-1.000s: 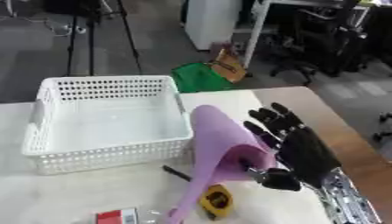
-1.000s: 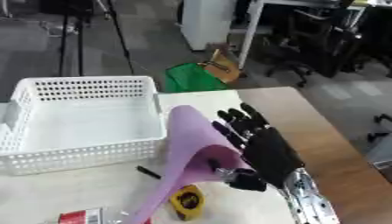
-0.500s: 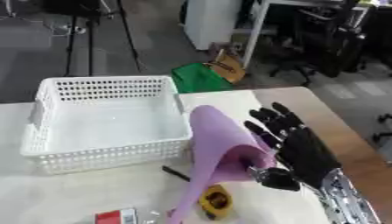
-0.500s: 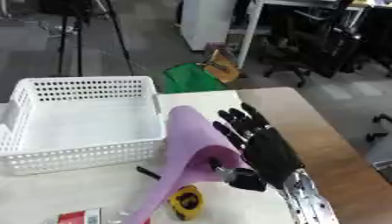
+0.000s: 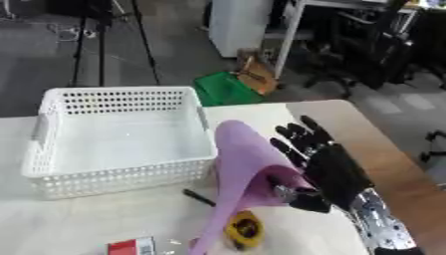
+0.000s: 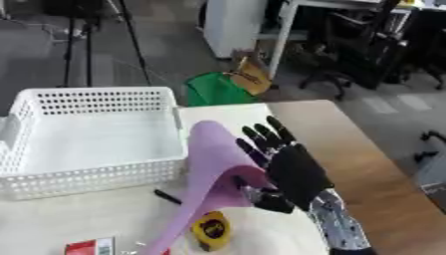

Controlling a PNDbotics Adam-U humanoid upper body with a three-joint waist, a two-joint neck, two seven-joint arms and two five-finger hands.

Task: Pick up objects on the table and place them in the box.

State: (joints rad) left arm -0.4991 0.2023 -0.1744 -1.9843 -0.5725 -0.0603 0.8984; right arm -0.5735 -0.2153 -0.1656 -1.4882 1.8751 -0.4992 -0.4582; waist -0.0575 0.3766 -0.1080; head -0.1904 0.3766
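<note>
My right hand [image 5: 327, 168] is open at a large purple sheet [image 5: 248, 174], not yet holding it; the sheet rests on the table just right of the white perforated basket [image 5: 117, 169]. The sheet curls upward to a point and its lower end trails down to the table's front. The fingers stretch out above the sheet's right side while the thumb presses its front. A yellow tape measure [image 5: 243, 230] lies on the table under the sheet. A thin black pen [image 5: 198, 197] lies near the basket's front right corner. A small red packet [image 5: 131, 247] sits at the front edge. The basket is empty.
The pale table [image 5: 52, 224] ends in a wooden strip [image 5: 383, 164] on the right. Beyond the far edge are a green bin [image 5: 222, 89], tripod legs and office chairs on the floor.
</note>
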